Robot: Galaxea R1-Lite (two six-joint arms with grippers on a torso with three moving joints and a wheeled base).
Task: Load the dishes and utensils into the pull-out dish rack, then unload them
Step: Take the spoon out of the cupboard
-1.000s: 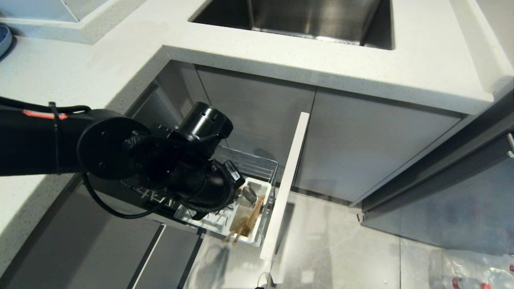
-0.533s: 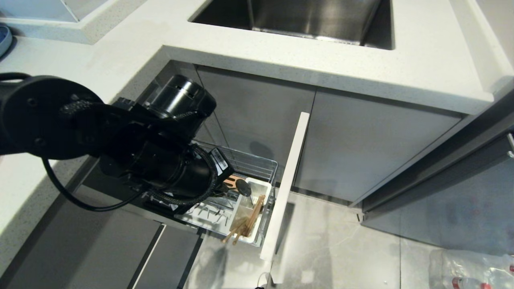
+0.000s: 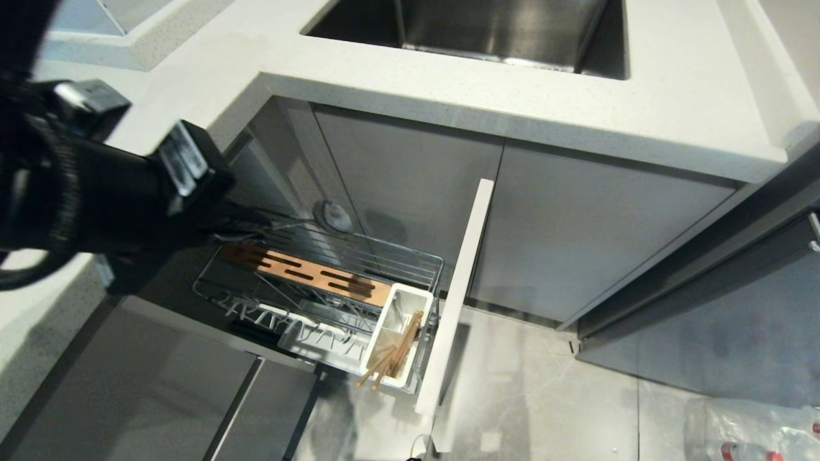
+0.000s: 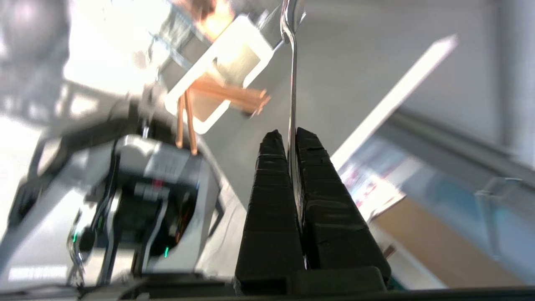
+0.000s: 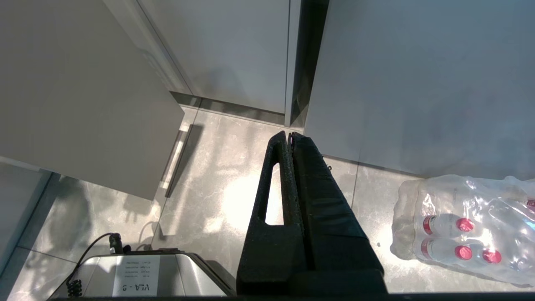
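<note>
My left gripper (image 4: 291,133) is shut on the handle of the slim grey metal spoon (image 4: 294,79). In the head view the left gripper (image 3: 255,223) sits above the back left of the pull-out dish rack (image 3: 410,259), and the spoon (image 3: 335,216) hangs in the air, pointing right. The wooden chopsticks (image 3: 392,357) lean in the white caddy (image 3: 411,296) at the rack's front corner, beside the pale front panel (image 3: 458,288). The brown slotted insert (image 3: 307,274) lies bare. The dishes are out of view. My right gripper (image 5: 289,134) hangs shut and empty over the floor.
The white counter (image 3: 448,83) with its steel sink (image 3: 487,25) overhangs the grey cabinet doors (image 3: 576,237). A shrink-wrapped pack of bottles (image 3: 756,429) lies on the floor at the right. The robot's base (image 5: 138,271) is below the right gripper.
The left arm has risen and swung left, lifting the spoon out of the white caddy. It no longer covers the rack, so the wooden insert shows. The chopsticks have stayed put.
</note>
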